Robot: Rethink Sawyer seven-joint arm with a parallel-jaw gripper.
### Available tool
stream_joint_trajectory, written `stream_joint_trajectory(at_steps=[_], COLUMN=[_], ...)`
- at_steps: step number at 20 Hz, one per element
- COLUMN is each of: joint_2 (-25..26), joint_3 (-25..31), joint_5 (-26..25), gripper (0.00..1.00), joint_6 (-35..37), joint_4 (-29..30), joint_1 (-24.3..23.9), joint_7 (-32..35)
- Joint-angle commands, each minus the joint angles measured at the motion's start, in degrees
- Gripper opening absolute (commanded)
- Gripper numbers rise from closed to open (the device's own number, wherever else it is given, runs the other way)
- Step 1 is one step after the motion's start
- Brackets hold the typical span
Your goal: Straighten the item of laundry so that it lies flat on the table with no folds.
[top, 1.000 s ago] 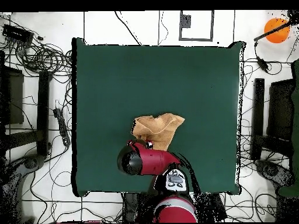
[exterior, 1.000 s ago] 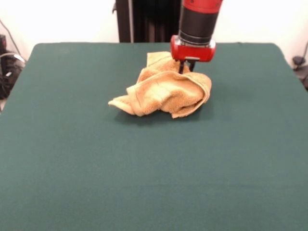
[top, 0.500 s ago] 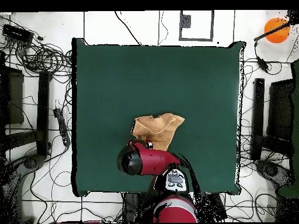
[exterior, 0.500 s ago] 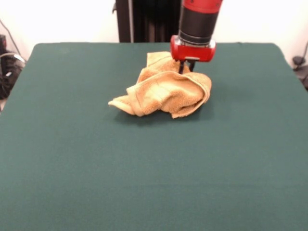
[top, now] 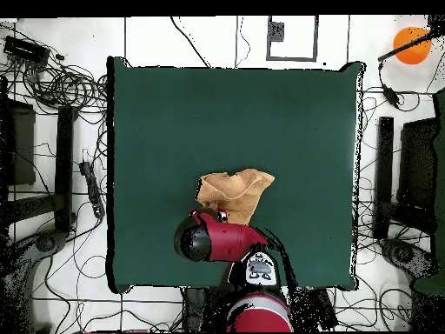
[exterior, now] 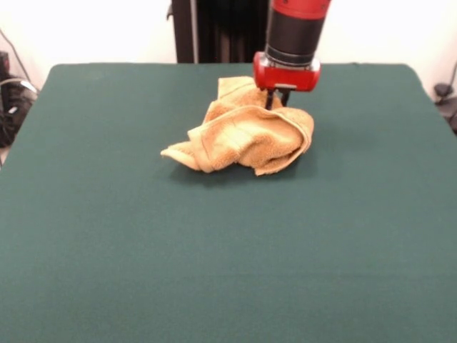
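The item of laundry (exterior: pixel 246 132) is a golden-orange towel, crumpled into a heap with several folds, lying on the dark green table (exterior: pixel 214 250) a little past its middle. My gripper (exterior: pixel 277 101) comes straight down onto the heap's far right edge, and its tips are sunk into the cloth there. The red wrist block above hides little of it. In the overhead view the towel (top: pixel 236 191) lies just above the red arm (top: pixel 217 241), which covers its lower edge and the gripper.
Green table (top: pixel 174 113) spreads wide on every side of the towel. Cables and stands (top: pixel 61 87) lie on the floor round the table's edges. An orange ball (top: pixel 410 43) sits at the far corner, off the table.
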Motion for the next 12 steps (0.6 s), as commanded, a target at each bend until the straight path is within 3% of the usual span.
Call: stream_joint_trajectory(at_steps=[1, 12], joint_2=[-1.36, -2.45], joint_3=[1.73, 1.97], joint_5=[3.26, 3.07], gripper=[0.00, 0.00], joint_6=[8.10, 10.71], joint_4=[-0.44, -0.60], joint_1=[2.17, 1.93], joint_7=[9.86, 9.83])
